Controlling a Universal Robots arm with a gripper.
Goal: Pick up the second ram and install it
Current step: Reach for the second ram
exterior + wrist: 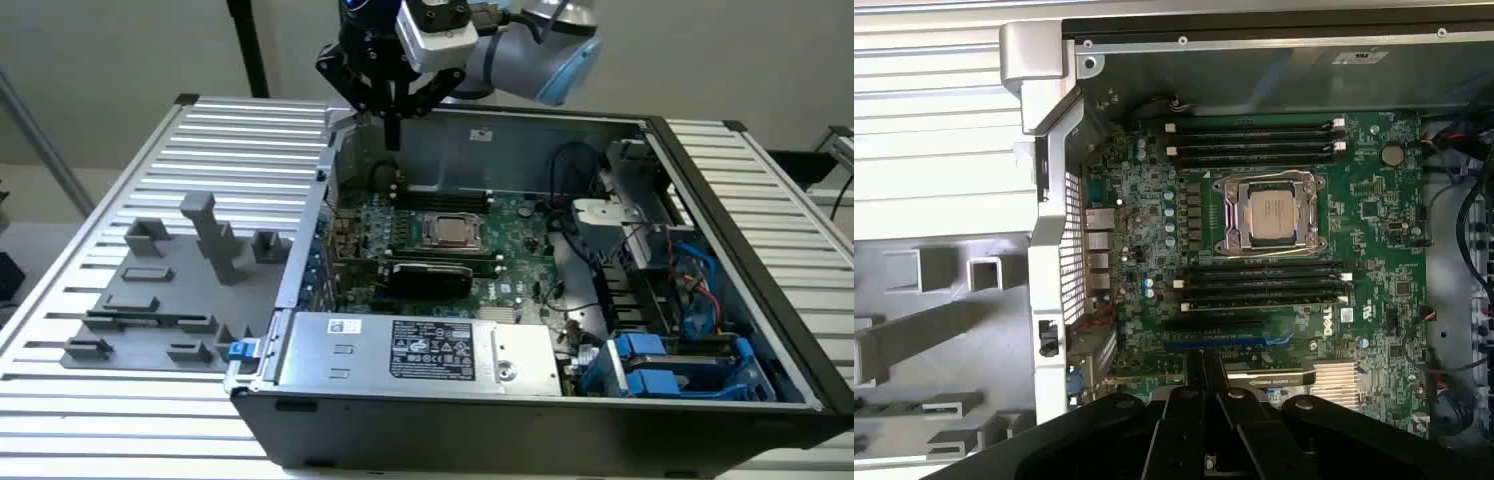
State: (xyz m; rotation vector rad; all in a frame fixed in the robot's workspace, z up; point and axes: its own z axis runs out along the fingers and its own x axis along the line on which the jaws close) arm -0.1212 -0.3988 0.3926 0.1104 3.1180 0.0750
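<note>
Claw (392, 133) fingers pressed together, nothing between them, hangs high over computer case (534, 425), motherboard (1374, 200) below. Second ram (134, 318) probably thin dark strip in grey tray (154, 298), well apart; not certain. Risk: shut fingers cannot take stick, and could strike CPU socket (1272, 215) if lowered here

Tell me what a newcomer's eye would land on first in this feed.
The open computer case lies on its side, baring a green motherboard with a silvery CPU at its middle. The black gripper, shut, hangs above the motherboard, toward the exterior view's left. A grey tray of blocks sits outside the case on that side.
</note>
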